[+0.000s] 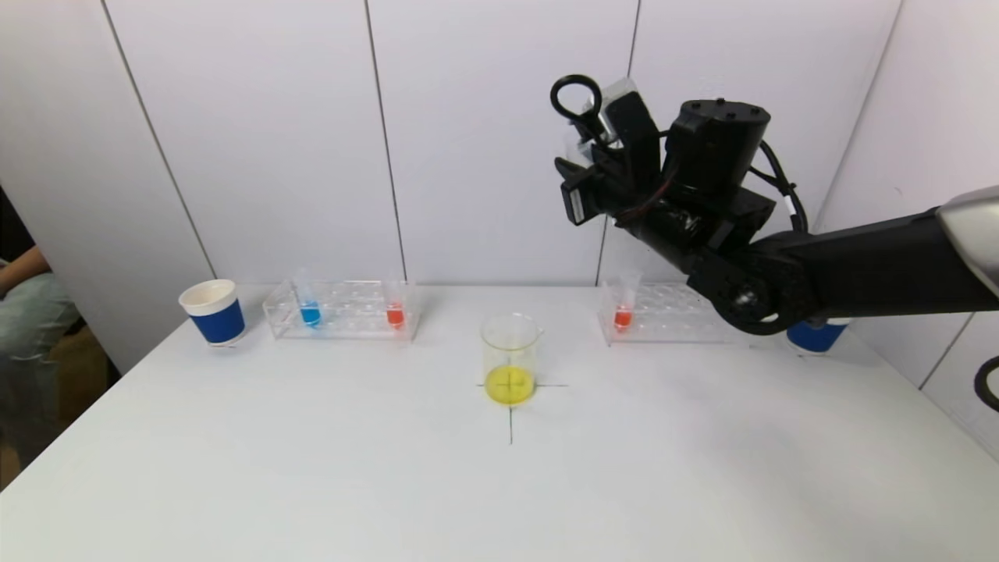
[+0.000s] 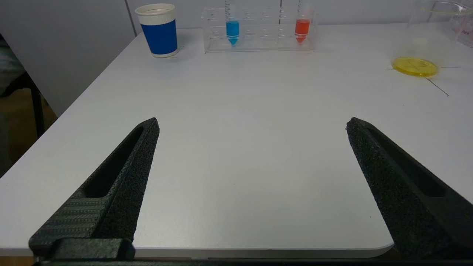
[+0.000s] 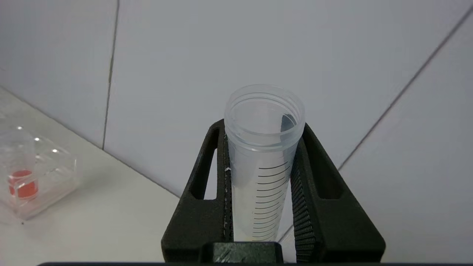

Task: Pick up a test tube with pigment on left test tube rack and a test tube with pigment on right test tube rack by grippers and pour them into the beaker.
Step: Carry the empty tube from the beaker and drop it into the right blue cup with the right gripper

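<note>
One tube poured, one more to go
The right claw pinches an empty tube high above the counter; yellow sits in the beaker. The left claw is spread wide, with the blue tube still in its rack

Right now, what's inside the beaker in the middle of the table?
The beaker holds a shallow layer of yellow liquid at the bottom; above that it looks empty. Through the liquid, the black cross mark on the table shows only faintly.
</note>
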Robot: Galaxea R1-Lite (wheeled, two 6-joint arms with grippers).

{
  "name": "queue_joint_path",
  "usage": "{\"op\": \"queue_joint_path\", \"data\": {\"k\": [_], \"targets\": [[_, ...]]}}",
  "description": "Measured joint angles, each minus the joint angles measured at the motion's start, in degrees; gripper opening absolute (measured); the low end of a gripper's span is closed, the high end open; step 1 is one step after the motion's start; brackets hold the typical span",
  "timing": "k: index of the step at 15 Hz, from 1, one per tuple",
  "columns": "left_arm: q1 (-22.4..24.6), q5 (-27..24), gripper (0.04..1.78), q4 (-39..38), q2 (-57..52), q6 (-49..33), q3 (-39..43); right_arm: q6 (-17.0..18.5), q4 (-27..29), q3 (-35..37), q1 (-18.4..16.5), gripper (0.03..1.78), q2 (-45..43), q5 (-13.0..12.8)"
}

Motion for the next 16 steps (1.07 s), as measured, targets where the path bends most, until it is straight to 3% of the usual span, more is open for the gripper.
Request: {"op": "queue_joint_path", "data": {"k": [2,6,11,16], "targets": [[0.00,0.02,1.77,0.00,0.00,0.00,0.00,4.35,0.56,-0.48,-1.84,0.51,-0.52,-3.97],[-0.01,0.02,1.77,0.00,0.00,0.00,0.00,9.64,3.51,0.52,-8.68,0.51,-2.30,-5.11],[0.00,0.02,1.77,0.00,0.00,0.00,0.00,16.18,9.00,5.58,-17.20,0.51,-7.66,-4.00],[0.00,0.02,1.77,0.00,0.00,-0.02,0.00,18.38,9.41,9.59,-26.25,0.51,-10.78,-0.24]]}}
